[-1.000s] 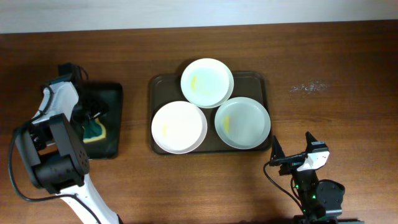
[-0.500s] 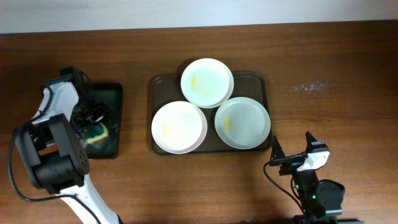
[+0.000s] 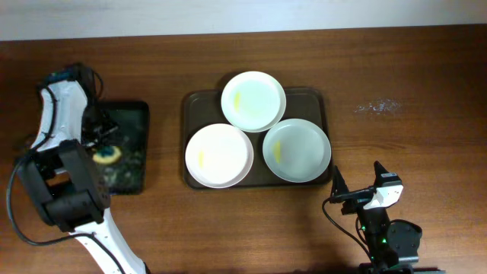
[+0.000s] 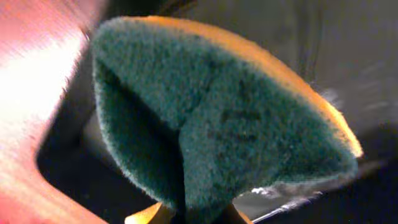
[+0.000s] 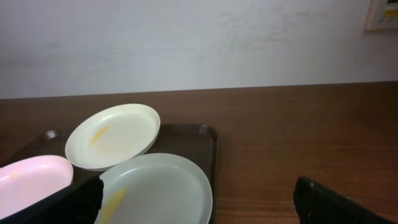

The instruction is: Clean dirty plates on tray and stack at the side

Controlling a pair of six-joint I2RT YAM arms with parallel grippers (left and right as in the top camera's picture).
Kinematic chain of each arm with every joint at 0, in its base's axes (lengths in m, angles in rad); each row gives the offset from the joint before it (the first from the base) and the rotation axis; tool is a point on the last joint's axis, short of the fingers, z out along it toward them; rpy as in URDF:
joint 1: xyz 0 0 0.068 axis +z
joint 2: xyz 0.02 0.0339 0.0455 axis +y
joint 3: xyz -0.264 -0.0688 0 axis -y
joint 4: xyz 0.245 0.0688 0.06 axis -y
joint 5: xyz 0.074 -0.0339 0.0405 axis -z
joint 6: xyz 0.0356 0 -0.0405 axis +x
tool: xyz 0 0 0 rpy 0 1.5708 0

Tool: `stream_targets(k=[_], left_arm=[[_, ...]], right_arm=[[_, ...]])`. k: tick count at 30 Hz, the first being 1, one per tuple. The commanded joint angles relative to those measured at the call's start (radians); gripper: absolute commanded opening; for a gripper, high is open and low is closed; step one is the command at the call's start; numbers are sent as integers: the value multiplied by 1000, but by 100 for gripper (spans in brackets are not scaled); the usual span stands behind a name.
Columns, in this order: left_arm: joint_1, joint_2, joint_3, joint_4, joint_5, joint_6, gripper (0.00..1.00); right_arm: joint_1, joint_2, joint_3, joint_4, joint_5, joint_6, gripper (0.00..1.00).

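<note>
The left gripper (image 3: 99, 144), upper left over the small black tray (image 3: 133, 171), is clamped on a folded green-and-yellow sponge (image 4: 236, 143); I judge it is fetching the cleaner. Next it must carry the sponge right to the three smeared round white plates (image 3: 219, 155) on the brownish-grey rectangular tray (image 3: 316, 97) at centre. The right gripper (image 3: 356, 186), lower right, stands open and empty.

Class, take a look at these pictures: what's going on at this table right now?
The left gripper is pinching a green and yellow sponge over the black tray. Three plates lie on the brown tray with yellow smears on them, and none is stacked at the side yet. The right gripper sits open near the table's front edge, touching nothing.
</note>
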Motion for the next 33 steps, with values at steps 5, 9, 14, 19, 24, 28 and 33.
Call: stream_targets(k=[5, 9, 14, 19, 24, 28, 33], left_arm=[[3, -98, 64, 27, 121, 62, 0], [3, -98, -178, 180, 114, 62, 0], [3, -233, 27, 15, 171, 118, 0], [3, -309, -108, 93, 134, 118, 0], [-7, -391, -43, 37, 255, 179, 0], [-145, -548, -26, 21, 455, 179, 0], [-498, -530, -280, 174, 447, 187, 0]], right_arm=[[-6, -7, -7, -4, 5, 0, 98], [-6, -7, -7, -4, 5, 0, 98], [-6, -7, -7, -4, 5, 0, 98], [-6, -7, -7, -4, 5, 0, 98], [-6, -7, -7, -4, 5, 0, 98], [-6, -7, -7, -4, 5, 0, 98], [-6, -7, -7, -4, 5, 0, 99]])
